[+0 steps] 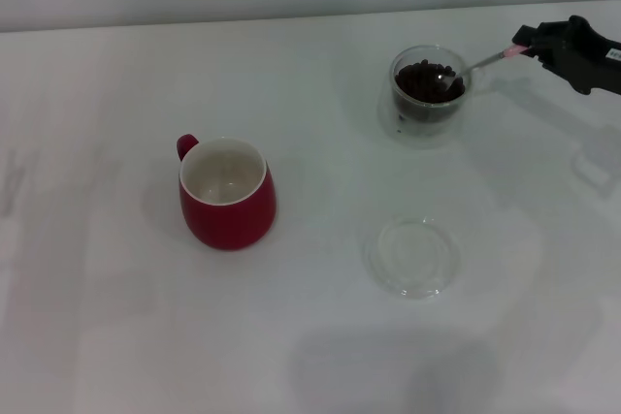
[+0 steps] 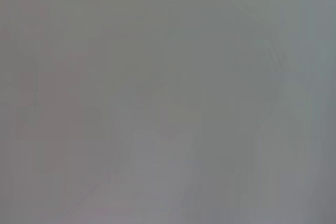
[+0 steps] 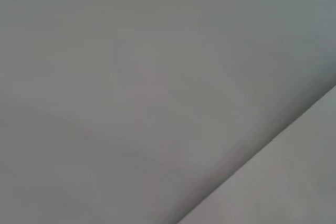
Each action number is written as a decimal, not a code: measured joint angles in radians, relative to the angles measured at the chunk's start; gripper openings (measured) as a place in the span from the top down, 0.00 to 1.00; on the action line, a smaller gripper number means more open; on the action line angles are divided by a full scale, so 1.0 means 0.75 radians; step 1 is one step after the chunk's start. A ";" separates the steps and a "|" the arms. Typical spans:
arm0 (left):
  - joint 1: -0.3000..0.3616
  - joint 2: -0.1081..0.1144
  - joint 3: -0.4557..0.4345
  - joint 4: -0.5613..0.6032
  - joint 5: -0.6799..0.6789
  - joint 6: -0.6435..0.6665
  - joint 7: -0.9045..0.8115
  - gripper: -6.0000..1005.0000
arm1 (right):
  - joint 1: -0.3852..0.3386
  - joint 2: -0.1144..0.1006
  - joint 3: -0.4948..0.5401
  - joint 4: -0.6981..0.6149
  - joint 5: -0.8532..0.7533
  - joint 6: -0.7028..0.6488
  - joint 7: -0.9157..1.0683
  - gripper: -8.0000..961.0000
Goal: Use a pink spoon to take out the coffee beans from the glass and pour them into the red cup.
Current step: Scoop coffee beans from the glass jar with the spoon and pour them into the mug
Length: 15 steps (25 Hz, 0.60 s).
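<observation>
Head view. White table. Far right: right gripper, black, clenched on the pale pink handle of the pink spoon; the spoon slopes down from the gripper toward the left, its silver bowl inside the glass, lying on the coffee beans. The glass stands upright on the table, right of centre at the far side, holding a dark heap of beans up near its rim. Red cup: upright, left of centre, well apart from the glass, loop handle turned to the far left, white inside with no beans visible. Flat clear round dish: on the table nearer the robot than the glass, apart from it, right of the red cup. Left gripper: not in this view.

Left wrist view. Uniform grey blur; no object or finger can be made out.

Right wrist view. Grey blur with a paler diagonal band at one corner; nothing identifiable, own fingers not shown.
</observation>
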 joint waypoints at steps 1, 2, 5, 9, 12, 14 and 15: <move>0.001 0.000 0.000 0.000 0.000 0.000 0.000 0.11 | -0.003 0.000 0.002 0.001 0.008 -0.007 0.000 0.84; 0.001 0.000 0.000 0.000 0.000 0.000 0.000 0.11 | -0.006 0.000 0.005 0.001 0.013 -0.016 0.000 0.84; 0.000 0.000 0.000 0.001 0.000 0.000 0.000 0.11 | -0.007 0.001 0.023 0.001 0.015 -0.036 0.000 0.84; 0.000 0.000 0.000 0.004 0.001 0.000 0.000 0.11 | -0.001 0.003 0.043 0.015 0.017 -0.041 0.000 0.84; 0.002 -0.002 0.000 0.005 0.001 0.000 0.000 0.11 | 0.002 0.005 0.074 0.035 0.025 -0.041 0.000 0.84; 0.003 -0.003 0.000 0.005 0.001 0.000 0.000 0.11 | 0.001 0.005 0.092 0.046 0.032 -0.041 0.000 0.84; 0.004 -0.003 0.000 0.005 0.001 0.000 0.000 0.11 | 0.001 0.003 0.097 0.052 0.035 -0.042 0.000 0.84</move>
